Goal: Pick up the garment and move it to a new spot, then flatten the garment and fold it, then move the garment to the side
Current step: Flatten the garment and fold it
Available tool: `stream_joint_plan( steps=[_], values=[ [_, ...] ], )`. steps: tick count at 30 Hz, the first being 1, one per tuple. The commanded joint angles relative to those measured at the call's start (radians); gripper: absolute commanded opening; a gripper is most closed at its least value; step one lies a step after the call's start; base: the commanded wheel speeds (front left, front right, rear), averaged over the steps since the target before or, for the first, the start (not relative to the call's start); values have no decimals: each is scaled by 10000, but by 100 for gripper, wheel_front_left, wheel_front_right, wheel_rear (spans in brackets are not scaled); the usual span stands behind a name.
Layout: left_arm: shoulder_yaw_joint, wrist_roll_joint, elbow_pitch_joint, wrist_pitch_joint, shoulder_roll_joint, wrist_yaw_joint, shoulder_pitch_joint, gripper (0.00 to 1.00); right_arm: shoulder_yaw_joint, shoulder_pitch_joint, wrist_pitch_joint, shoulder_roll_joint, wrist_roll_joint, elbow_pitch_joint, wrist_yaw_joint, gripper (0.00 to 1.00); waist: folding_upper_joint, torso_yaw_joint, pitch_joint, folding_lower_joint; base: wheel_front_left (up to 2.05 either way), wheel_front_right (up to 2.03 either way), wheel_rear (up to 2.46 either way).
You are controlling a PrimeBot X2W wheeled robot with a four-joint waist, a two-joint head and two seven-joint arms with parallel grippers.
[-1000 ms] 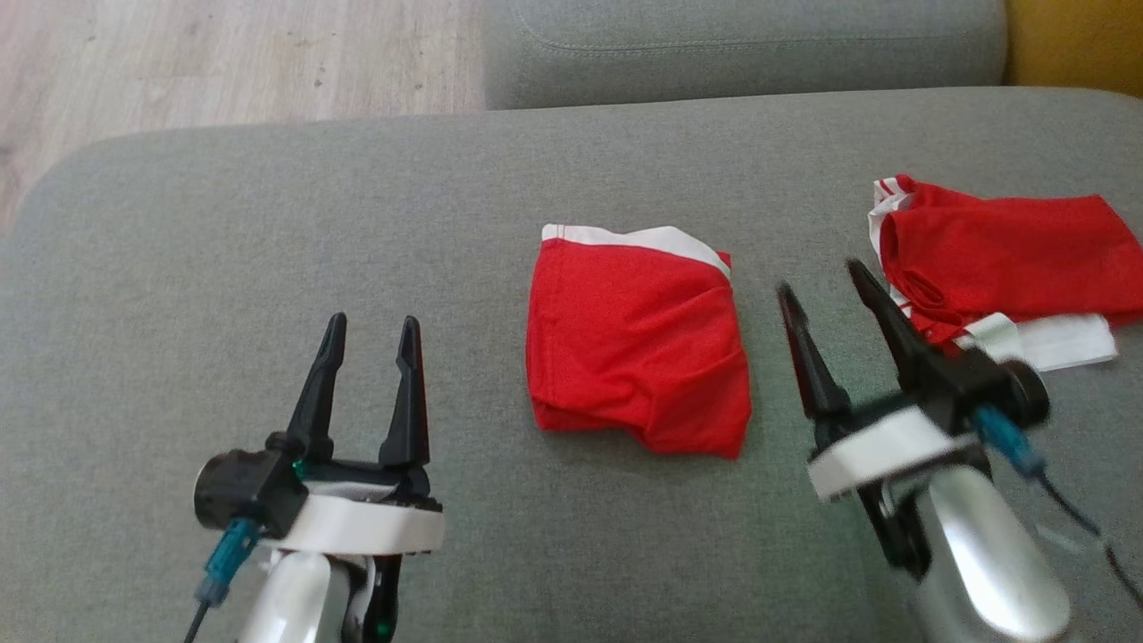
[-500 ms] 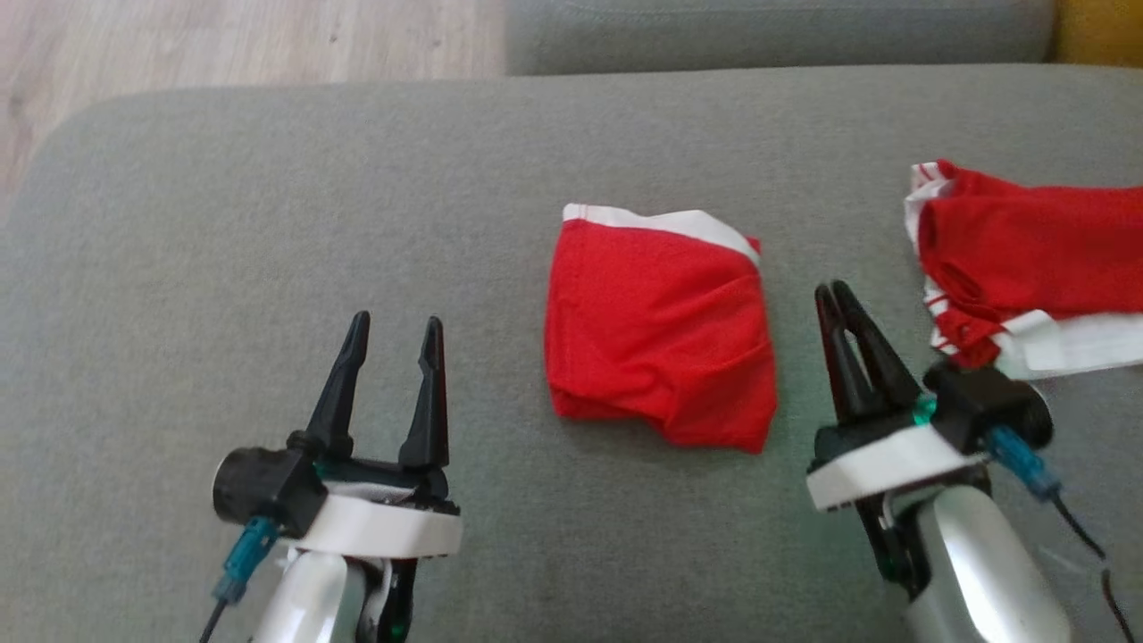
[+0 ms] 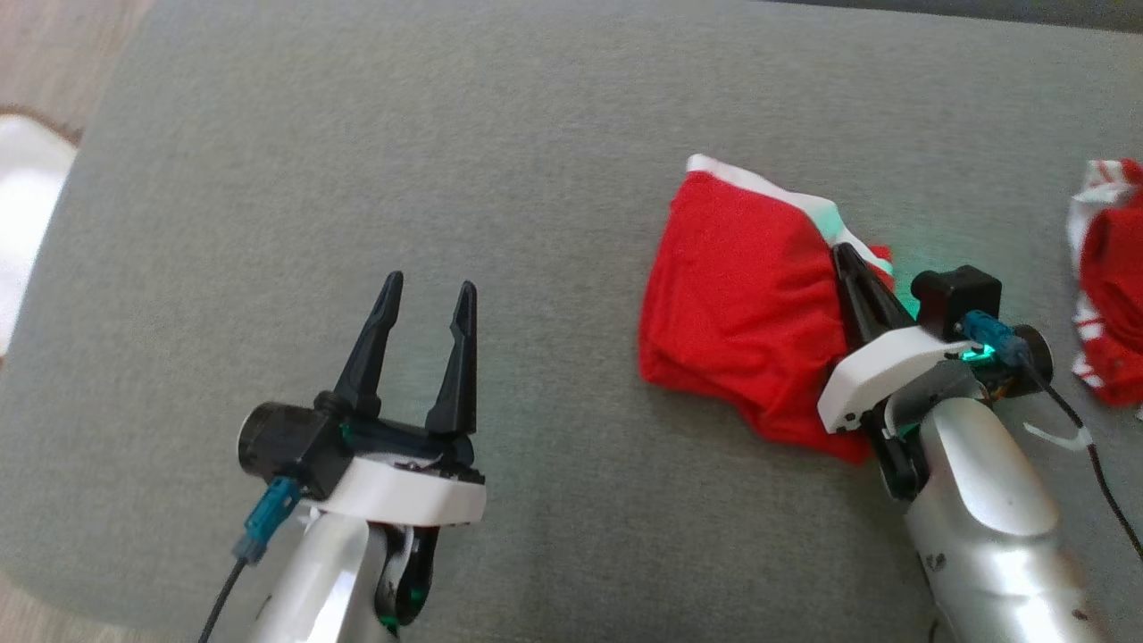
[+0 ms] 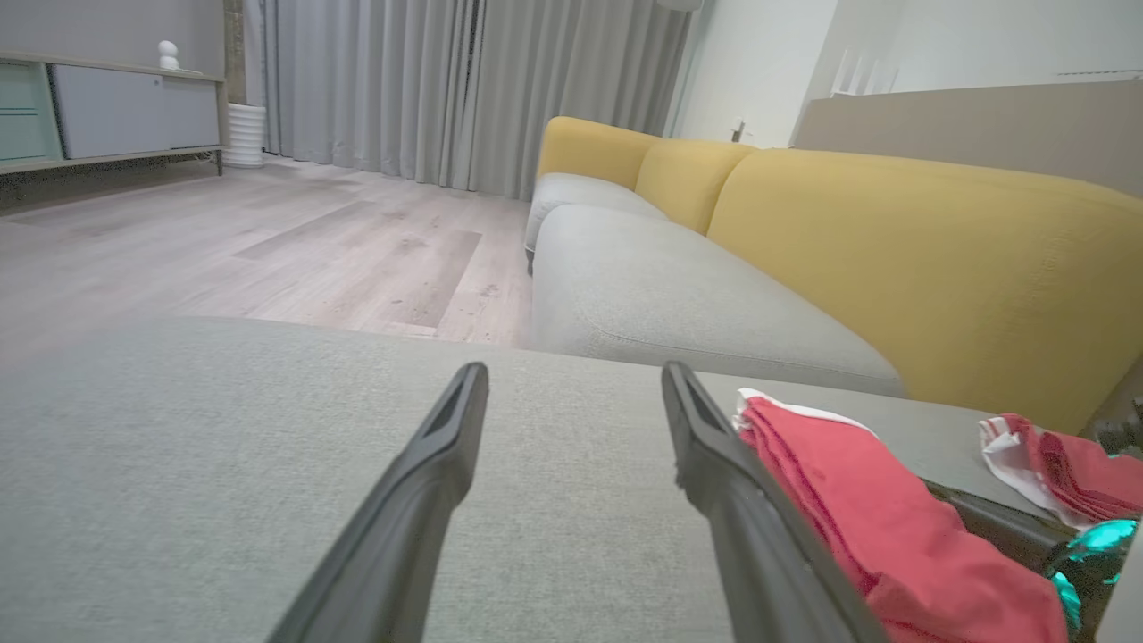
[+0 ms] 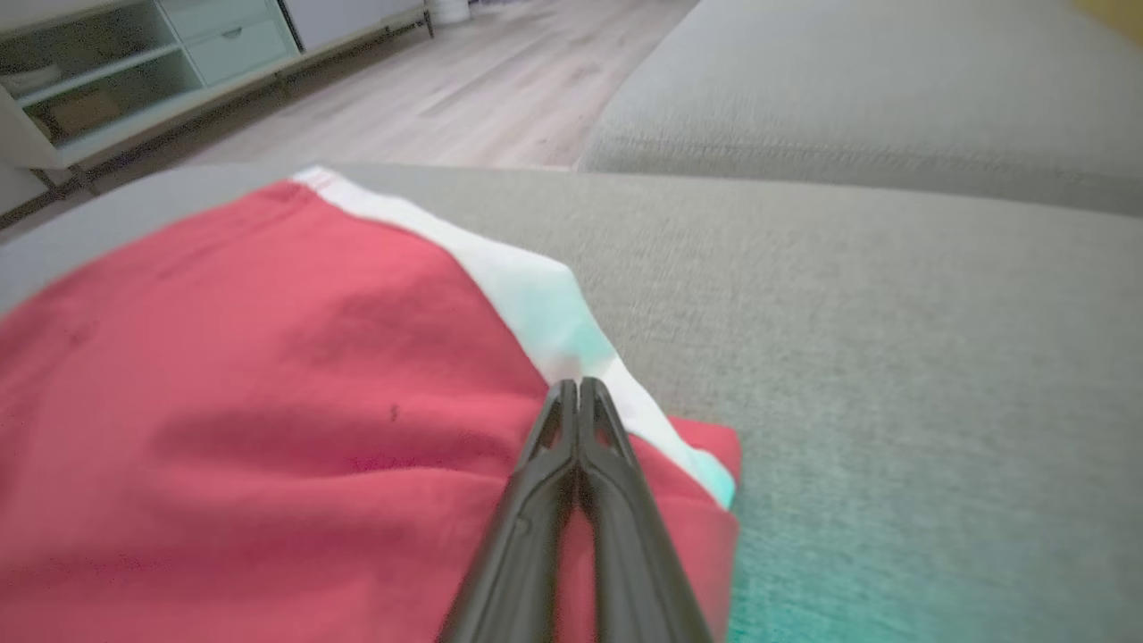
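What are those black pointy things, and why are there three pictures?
They belong to a robot: two arms, each ending in a two-fingered tool. One picture looks down from its head; the others come from cameras on its wrists. On the grey sofa cushion lie a folded red garment and, further right, another red and white garment. The left tool is open and empty. The right tool is shut, resting on the folded garment; no cloth shows pinched in it.

Folded red garment [image 3: 741, 313], white trim, rumpled
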Motion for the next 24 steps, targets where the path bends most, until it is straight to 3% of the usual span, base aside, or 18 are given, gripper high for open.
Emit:
stream_joint_plan(
  steps=[1, 8, 12, 18, 24],
  values=[
    [255, -80, -285, -51, 49, 24, -369, 100, 145, -397, -41, 107, -127, 9, -9, 0, 0, 311, 215, -2, 0, 0, 0],
    [227, -186, -183, -51, 49, 123, -335, 100, 554, -1066, -976, 108, 169, 527, -9, 0, 0, 430, -37, -2, 0, 0, 0],
    [128, -263, -195, -51, 49, 182, -292, 100, 1691, -1097, -1060, 108, 894, 408, -9, 0, 0, 435, -165, -2, 0, 0, 0],
    [3, -334, -219, -51, 49, 214, -335, 100, 3544, -1139, -333, 108, 1380, 1161, -9, 0, 0, 537, -133, -2, 0, 0, 0],
    [55, -329, -188, -51, 49, 226, -298, 100, 4217, -1404, -526, 108, 1851, 1427, -9, 0, 0, 559, -136, -2, 0, 0, 0]
  ],
)
